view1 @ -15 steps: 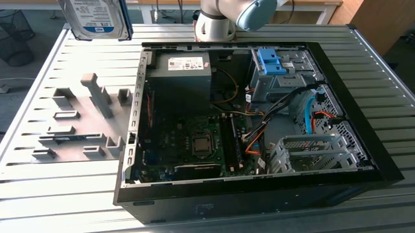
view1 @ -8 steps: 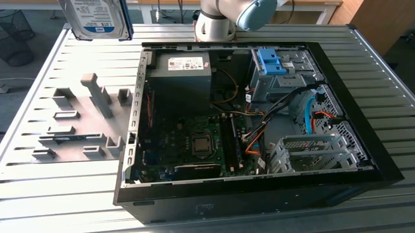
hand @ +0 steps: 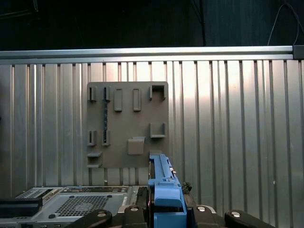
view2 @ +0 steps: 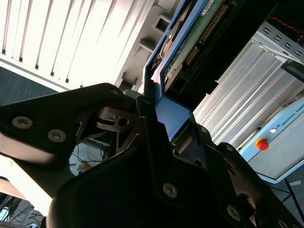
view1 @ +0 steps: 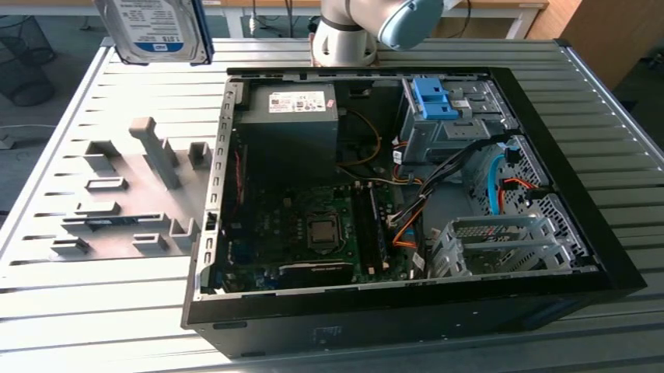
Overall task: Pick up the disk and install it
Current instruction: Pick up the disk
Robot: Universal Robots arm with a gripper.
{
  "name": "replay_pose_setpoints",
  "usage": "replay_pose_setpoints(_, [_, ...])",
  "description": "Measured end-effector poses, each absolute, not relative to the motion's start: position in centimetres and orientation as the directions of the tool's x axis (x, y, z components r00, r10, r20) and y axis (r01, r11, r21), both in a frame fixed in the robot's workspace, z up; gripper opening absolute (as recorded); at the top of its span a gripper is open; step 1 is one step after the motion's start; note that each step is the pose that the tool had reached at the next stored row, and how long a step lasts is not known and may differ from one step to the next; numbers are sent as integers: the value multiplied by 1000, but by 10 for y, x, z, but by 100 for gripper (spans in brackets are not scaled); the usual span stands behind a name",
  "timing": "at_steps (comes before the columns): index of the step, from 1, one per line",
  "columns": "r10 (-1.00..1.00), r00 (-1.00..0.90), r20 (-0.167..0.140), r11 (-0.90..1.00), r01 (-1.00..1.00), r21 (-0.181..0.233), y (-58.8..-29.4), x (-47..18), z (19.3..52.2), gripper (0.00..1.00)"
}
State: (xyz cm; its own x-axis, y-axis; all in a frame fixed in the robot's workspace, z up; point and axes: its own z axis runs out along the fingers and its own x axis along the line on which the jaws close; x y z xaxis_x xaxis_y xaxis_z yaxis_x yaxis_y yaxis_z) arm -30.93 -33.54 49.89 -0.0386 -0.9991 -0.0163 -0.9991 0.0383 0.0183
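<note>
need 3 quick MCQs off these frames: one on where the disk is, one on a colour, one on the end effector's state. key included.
1. Where is the disk?
A) lying flat on the grey fixture plate
B) held in the air, clear of the grey fixture plate
C) standing in a slot of that plate

2. What colour is the bracket round the disk's edges?
A) blue
B) red
C) yellow

3. What state is the end effector in?
A) open, nothing held
B) open, around the disk
C) shut on the disk

Key:
1 B: in the exterior view the disk hangs at the top left, off the plate.
2 A: the bracket is blue in both wrist views.
3 C: in the second wrist view the fingers clamp the bracket between them.
</note>
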Motion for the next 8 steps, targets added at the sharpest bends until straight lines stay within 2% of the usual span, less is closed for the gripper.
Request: replay_pose_setpoints(8, [-999,-39,-16,38,-999,18,-335,-297,499,37])
